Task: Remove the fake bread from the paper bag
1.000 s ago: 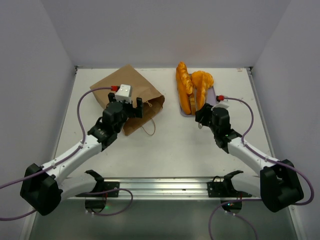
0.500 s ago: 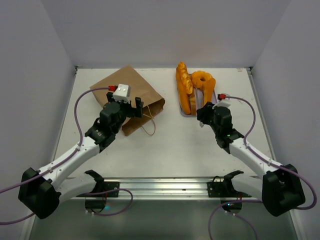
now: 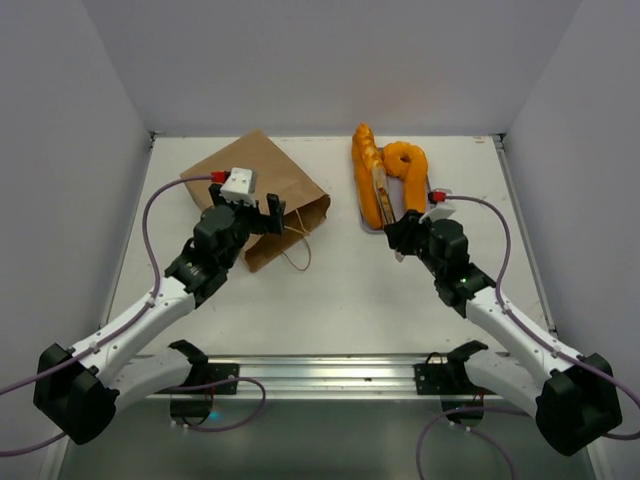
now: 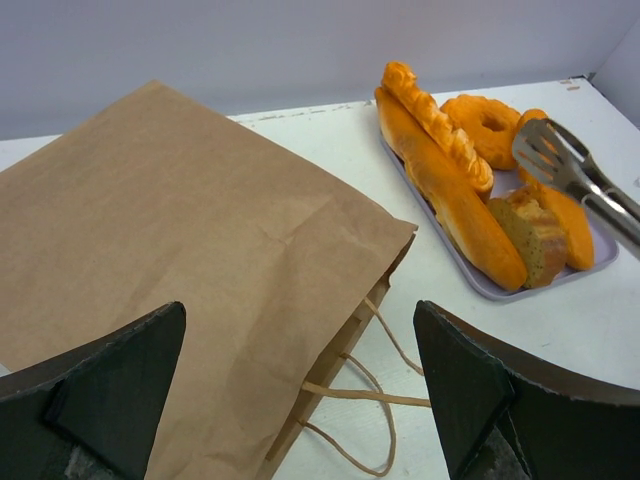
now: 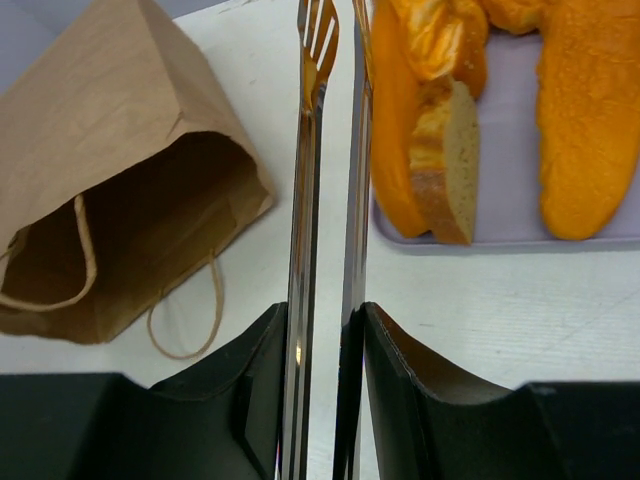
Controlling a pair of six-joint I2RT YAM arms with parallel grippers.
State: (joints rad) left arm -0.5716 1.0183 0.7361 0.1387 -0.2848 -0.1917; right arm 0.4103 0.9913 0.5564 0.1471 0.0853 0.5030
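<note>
The brown paper bag lies flat at the back left, mouth and cord handles toward the middle. In the right wrist view the bag's mouth gapes, dark inside, with no bread showing in it. Several orange-golden bread pieces lie on the lavender tray: long loaves, a ring piece and a cut piece. My left gripper is open and empty just above the bag's mouth edge. My right gripper is shut on metal tongs, whose tips are at the tray's left edge.
The bag's loose cord handles lie on the white table between the bag and the arms. The tongs' head hovers over the bread on the tray. Grey walls stand close at the left, right and back.
My right arm has shifted a little left and toward the bag with the tongs, uncovering the ring piece. My left gripper has risen slightly over the bag.
</note>
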